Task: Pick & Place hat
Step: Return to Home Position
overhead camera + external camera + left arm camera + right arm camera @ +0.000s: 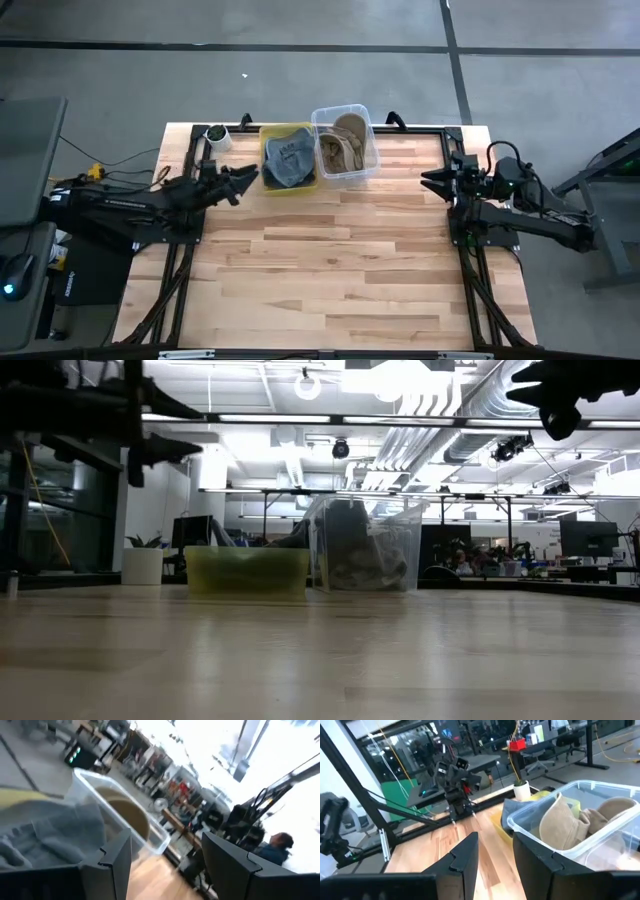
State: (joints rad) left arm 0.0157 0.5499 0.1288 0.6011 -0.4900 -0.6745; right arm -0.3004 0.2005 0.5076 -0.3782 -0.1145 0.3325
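Note:
A grey-blue hat (289, 160) lies in a yellow bin (268, 184) at the table's far edge. Tan hats (343, 148) fill the clear bin (368, 128) to its right. My left gripper (247, 180) hovers open just left of the yellow bin, above the table. Its wrist view shows the grey hat (47, 837) and the clear bin (160, 837) past the fingers. My right gripper (428, 183) hangs mostly shut to the right of the clear bin, also raised. Its wrist view shows the tan hats (570, 825) and the grey hat (520, 807).
A small white pot with a plant (217, 136) stands at the far edge, left of the yellow bin. A black frame (420, 128) runs behind the bins. Bare wooden tabletop (330, 260) stretches from the bins to the near edge. The low view shows both bins (247, 572) side by side.

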